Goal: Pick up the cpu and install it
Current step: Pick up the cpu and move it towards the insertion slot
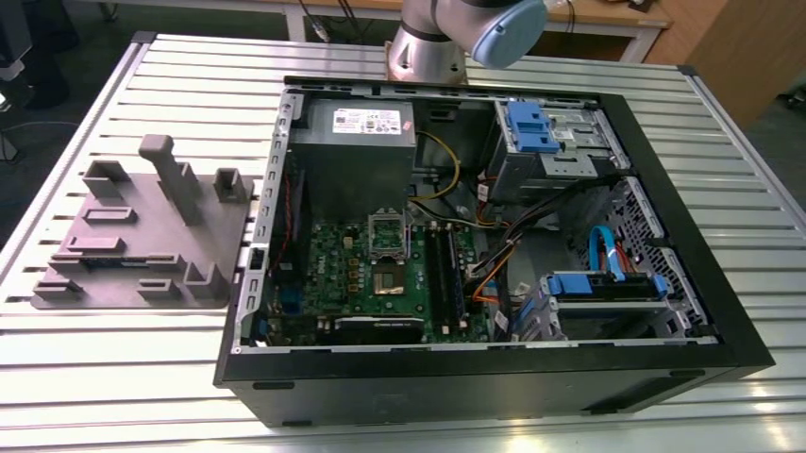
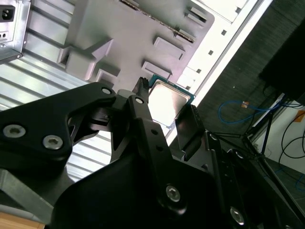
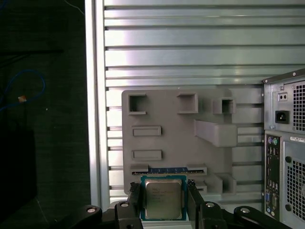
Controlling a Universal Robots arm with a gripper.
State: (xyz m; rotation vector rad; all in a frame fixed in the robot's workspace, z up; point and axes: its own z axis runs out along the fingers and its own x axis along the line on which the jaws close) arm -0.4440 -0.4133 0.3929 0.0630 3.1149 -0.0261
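Note:
In both wrist views the cpu [image 3: 163,199] [image 2: 167,99], a small flat square chip with a silvery top and a green edge, sits between my two black fingers [image 3: 135,198]. My gripper [image 3: 164,193] [image 2: 164,107] is shut on it, one finger on each of two opposite sides. The chip hangs well above the grey fixture tray [image 3: 162,138]. In the exterior view the green motherboard [image 1: 377,274] lies inside the open computer case [image 1: 504,236], with its dark metal-framed socket [image 1: 387,236] near the board's middle.
The fixture tray [image 1: 139,236] with raised blocks lies on the slatted metal table [image 1: 151,377] at the exterior view's left of the case. Inside the case are a power supply [image 1: 359,123], blue drive bays [image 1: 542,132] and loose cables [image 1: 504,255]. The arm's column [image 1: 435,42] stands behind the case.

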